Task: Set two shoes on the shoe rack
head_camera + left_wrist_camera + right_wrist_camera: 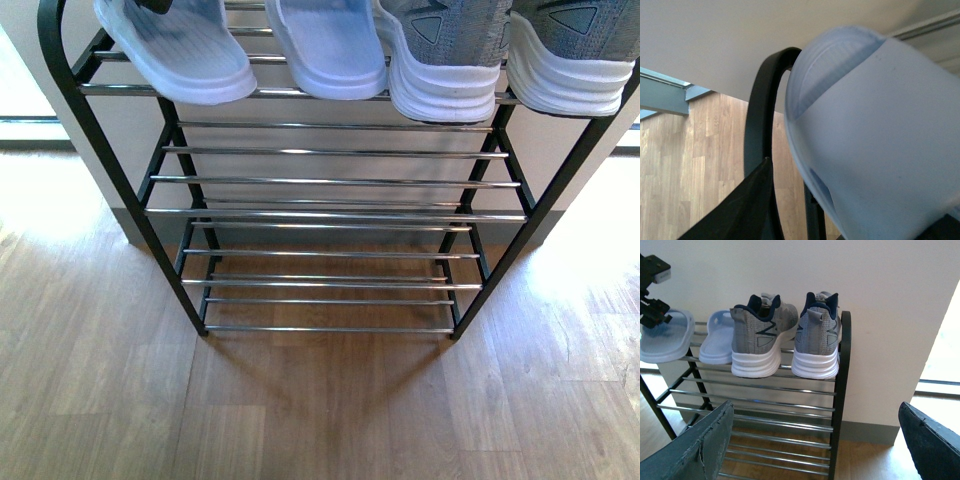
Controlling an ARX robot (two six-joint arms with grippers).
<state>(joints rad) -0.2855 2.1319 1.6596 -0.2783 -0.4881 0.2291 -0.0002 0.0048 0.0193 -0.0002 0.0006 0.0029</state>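
Two pale blue slides [180,50] [325,45] and two grey sneakers [445,60] [575,55] stand side by side on one shelf of the shoe rack [330,215], heels toward me. The left wrist view is filled by one slide [875,140] beside the rack's black frame [757,125]. My left gripper [840,225] is open, with that slide lying between its fingers. My right gripper [817,450] is open and empty, held back from the rack and facing the sneakers [762,340] [817,342]. In that view the left arm [652,290] hangs over the far slide [665,340].
Below the shoes the rack has lower shelves of silver rods [320,285]. It stands on a wood floor [300,420] against a pale wall [890,300]. Bright light falls on the floor at both sides.
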